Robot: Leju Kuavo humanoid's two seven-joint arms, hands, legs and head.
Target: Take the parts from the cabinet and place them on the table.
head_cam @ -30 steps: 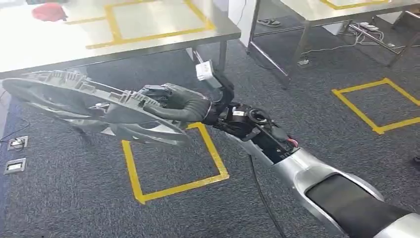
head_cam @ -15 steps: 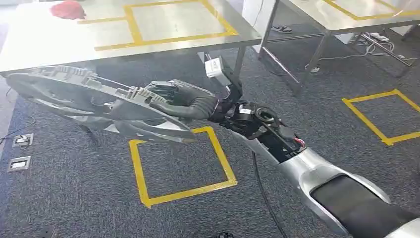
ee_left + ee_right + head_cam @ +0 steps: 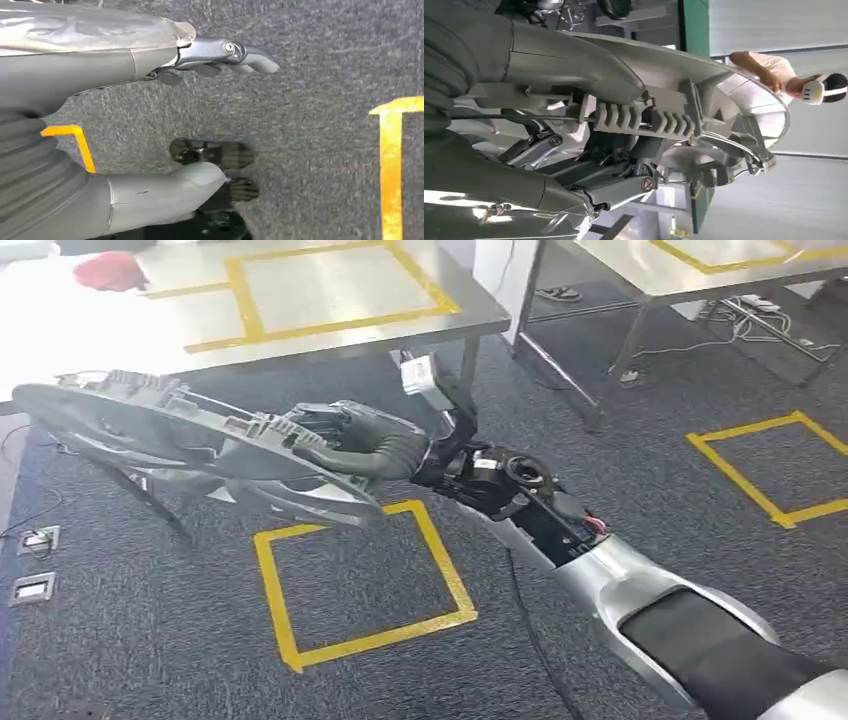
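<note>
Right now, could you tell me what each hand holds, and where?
The right hand grips the grey fan shroud at its rim; the left hand holds nothing.

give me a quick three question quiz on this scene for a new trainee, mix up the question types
1. True or false: the right hand grips the grey fan-shaped part.
2. Where is the part now? A) resting on the steel table; B) held in the air above the carpet, short of the table; C) lying inside the yellow floor square.
3. Fill in: the left hand holds ____ and hangs over the carpet.

Key
1. True.
2. B.
3. Nothing; its fingers are apart.
</note>
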